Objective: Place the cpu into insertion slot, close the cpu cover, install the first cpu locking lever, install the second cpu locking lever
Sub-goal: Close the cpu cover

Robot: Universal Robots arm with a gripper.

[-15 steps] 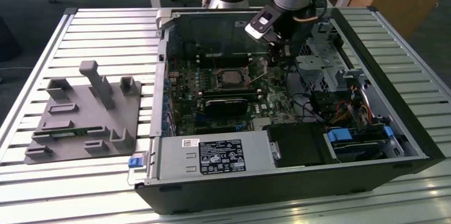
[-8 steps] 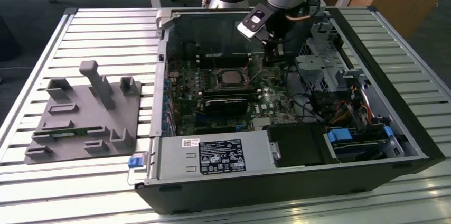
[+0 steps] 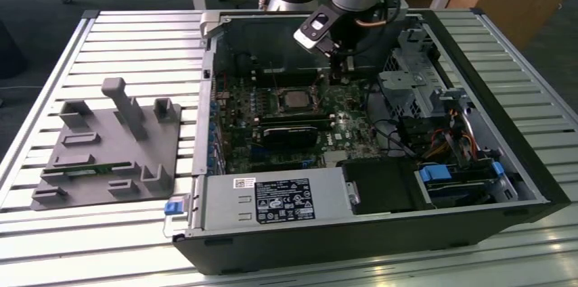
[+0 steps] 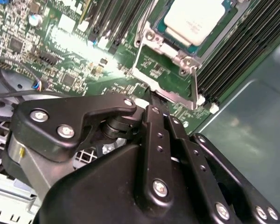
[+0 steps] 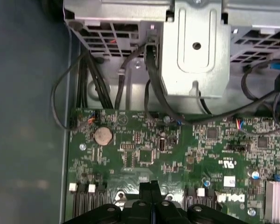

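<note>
A grey slatted metal table (image 3: 135,36) bears the open black computer case (image 3: 361,243). My black pincer (image 3: 339,74) hangs over its green motherboard (image 5: 186,140), fingers pressed together, gripping nothing. The pale tan-silver square cpu (image 4: 196,18) sits in the silver-rimmed insertion slot (image 4: 150,36), near my fingertips but apart from them

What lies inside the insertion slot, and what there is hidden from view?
The cpu lies in the insertion slot, its pale top showing within the silvery rim. Whatever is beneath the cpu is covered by it.

Soft, even light on the desk (image 3: 135,36); computer case (image 3: 361,250) shadowed inside; glare bleaches circuit board (image 4: 72,35) and chip (image 4: 196,18).
</note>
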